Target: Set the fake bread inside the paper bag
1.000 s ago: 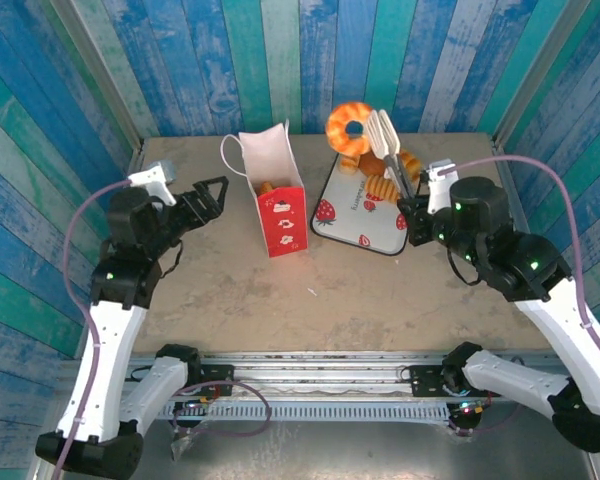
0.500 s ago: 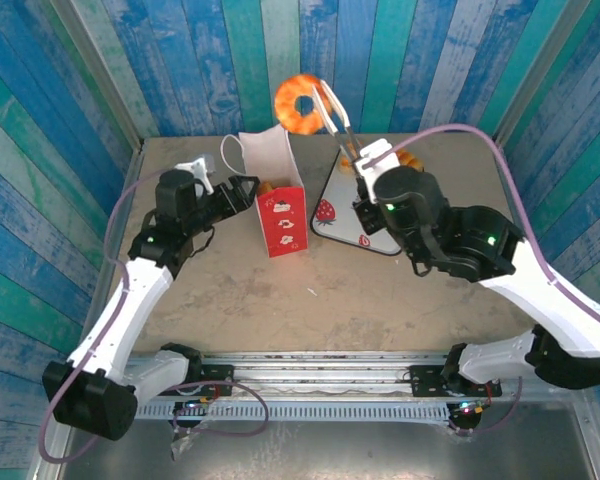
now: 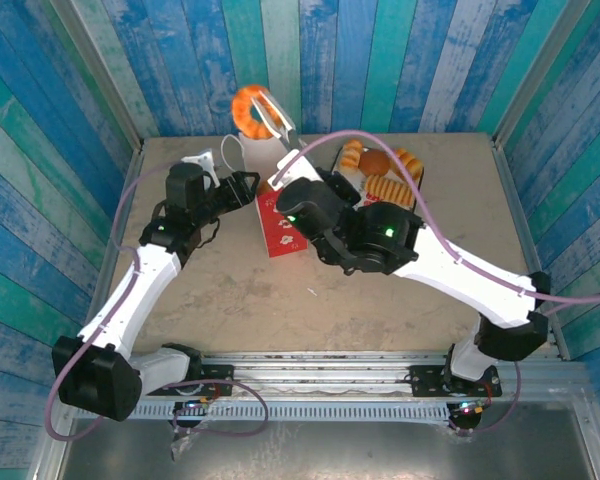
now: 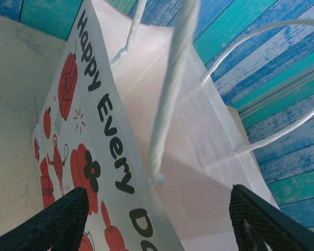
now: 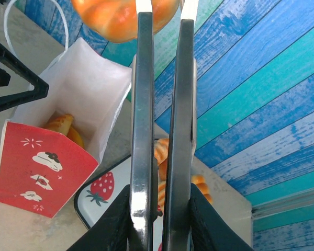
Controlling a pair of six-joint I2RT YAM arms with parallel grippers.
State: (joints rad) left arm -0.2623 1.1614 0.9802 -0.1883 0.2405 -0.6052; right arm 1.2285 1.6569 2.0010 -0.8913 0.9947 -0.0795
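The right claw (image 3: pixel 264 108) has swung across from the white strawberry-print tray (image 5: pixel 115 178) and now hangs above the far side of the small white paper bag with a red printed lower part (image 3: pixel 280 240). It carries the glossy orange ring doughnut (image 3: pixel 246 106). 1 second ago that doughnut was over the tray, to the right of the bag; now it sits high above the bag's far-left corner. The right claw's 2 fingers (image 5: pixel 143 130) are drawn close together, pinching the doughnut's ring at their tips.

The left claw (image 3: pixel 242 186) has also come in, from well apart to just beside the bag's left wall. Its jaws are spread wide, with the bag's printed side and a thin white cord handle (image 4: pixel 170 89) between them; whether they touch the paper I cannot tell.

At least 1 golden pastry (image 5: pixel 63 124) already lies at the bag's bottom, and more wait on the tray to the bag's right. The carry looks nearly finished. What probably remains is to centre the doughnut over the open mouth, lower it and let go, with the left claw placed to steady the bag.
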